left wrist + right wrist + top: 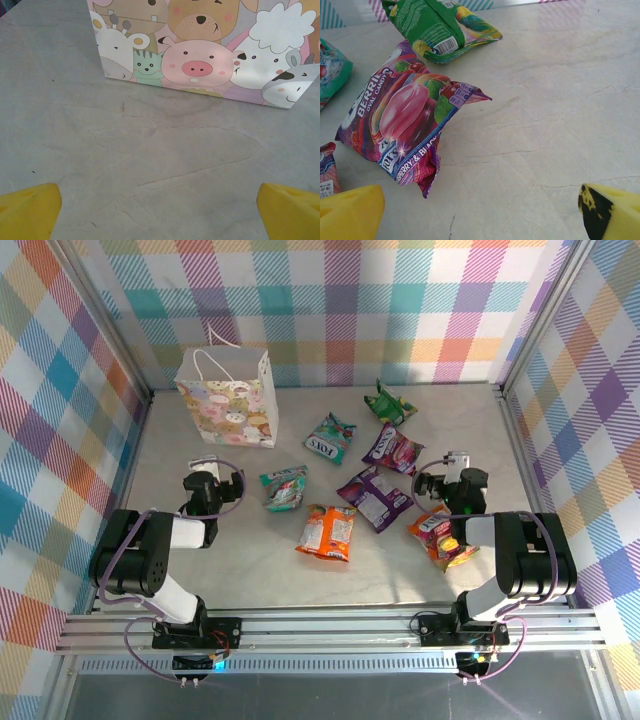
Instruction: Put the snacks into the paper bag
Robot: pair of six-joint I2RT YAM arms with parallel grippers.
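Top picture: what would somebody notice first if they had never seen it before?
Probably the paper bag covered in cartoon animals, standing upright at the far left of the table. Next come the shiny snack packets scattered across the middle and right, with the green one farthest back. The left hand and right hand are open near the front, holding nothing.

Paper bag [228, 398]: white, pastel animal print, cord handles, upright at far left. Foil snacks [405, 125] lie flat to its right: green packet [388, 402], teal packet [330, 438], berry-pink packet [392, 448], purple packet [375, 497], teal-green packet [284, 487], orange packet [328, 531], orange-red packet [441, 536].
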